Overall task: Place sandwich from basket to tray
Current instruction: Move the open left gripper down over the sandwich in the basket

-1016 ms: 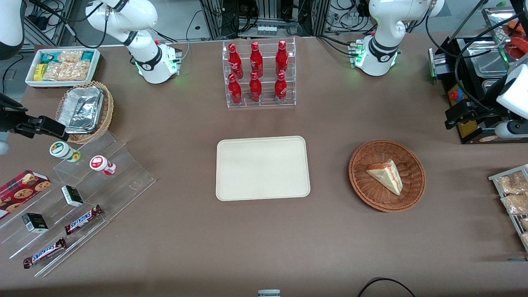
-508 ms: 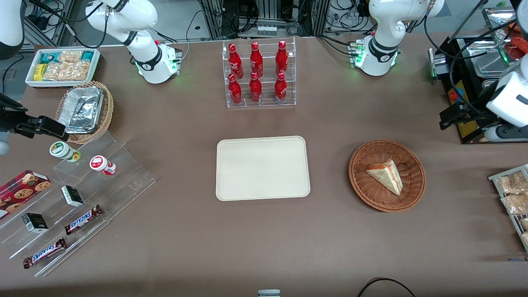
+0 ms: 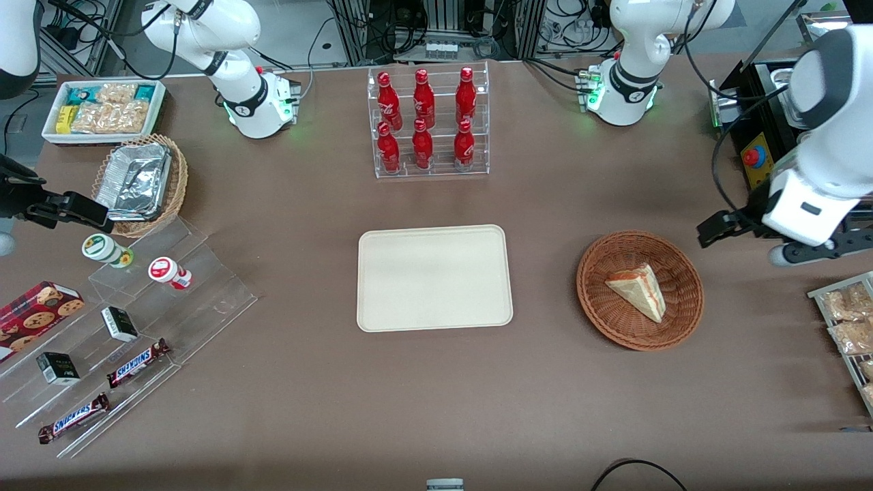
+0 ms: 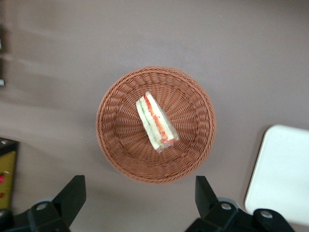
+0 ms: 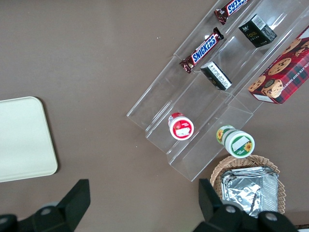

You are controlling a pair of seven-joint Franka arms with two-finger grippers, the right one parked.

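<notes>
The sandwich [image 3: 638,292] is a pale triangular wedge lying in the round reddish-brown wicker basket [image 3: 592,300], toward the working arm's end of the table. The left wrist view shows the sandwich [image 4: 155,121], red and green filling on its edge, at the middle of the basket [image 4: 110,145]. The cream tray [image 3: 434,277] lies flat beside the basket at the table's middle, bare; its corner shows as tray [image 4: 285,174]. My left gripper [image 3: 749,242] hangs high above the table beside the basket's rim. The gripper [image 4: 139,199] is open wide, with nothing between its fingers.
A clear rack of red bottles [image 3: 427,123] stands farther from the camera than the tray. A rack of snack bags [image 3: 849,327] and a black machine [image 3: 757,157] sit at the working arm's end. Acrylic steps with candy bars [image 3: 136,320] and a foil-lined basket [image 3: 140,181] lie toward the parked arm's end.
The left arm has lowered its gripper almost straight down. The sandwich, basket and tray have not moved.
</notes>
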